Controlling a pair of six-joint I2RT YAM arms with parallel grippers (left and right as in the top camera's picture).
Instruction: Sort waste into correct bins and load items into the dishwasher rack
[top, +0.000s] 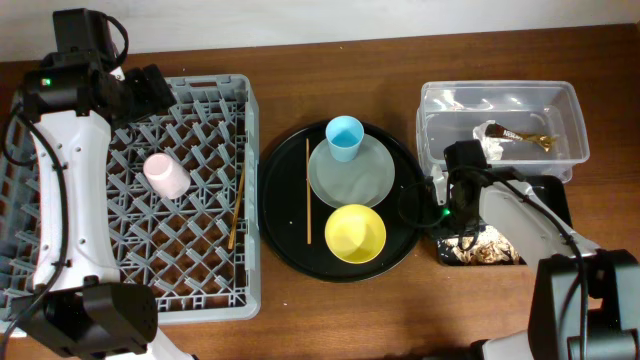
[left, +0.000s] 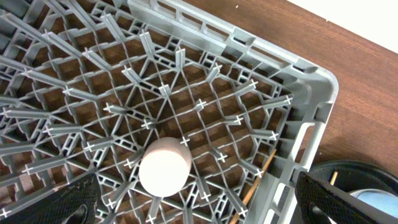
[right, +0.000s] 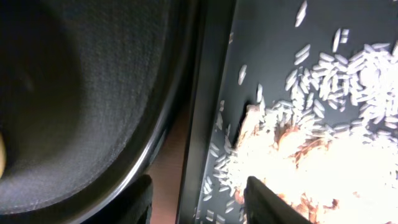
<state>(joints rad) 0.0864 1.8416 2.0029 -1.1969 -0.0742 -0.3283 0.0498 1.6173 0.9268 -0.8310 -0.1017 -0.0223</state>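
sorting looks well advanced at the desk (top: 330, 320). from overhead, the round black tray (top: 283, 200) carries what is not yet loaded: the pale grey plate (top: 355, 180) with the light blue cup (top: 344, 138) standing on it, the yellow bowl (top: 355, 232) just beside the plate, and one chopstick (top: 308, 190). beside the tray on the left arm's side, the dishwasher rack (top: 200, 260) holds the pink cup (top: 166, 176) upside down and the second chopstick (top: 236, 205) along the wall nearest the tray. on the tray's other side, the clear tub (top: 445, 125) holds the napkin (top: 490, 140) and wrapper (top: 530, 140), dry waste kept apart from the food scraps (top: 490, 248) in the shallow black bin (top: 555, 205). the left gripper (top: 150, 90) hangs over the middle of the rack's back part, and the right gripper (top: 460, 230) is low over the scraps.

the left wrist view looks down into the rack: the gripper's fingers are spread wide and empty, with the pink cup upside down between pegs below. that pose suits an arm clear of its load.

the right wrist view shows fingers apart with nothing between them, hovering at the bin's rim next to the round tray's edge. rice-like scraps are heaped inside the bin, which fits food waste being dropped there.
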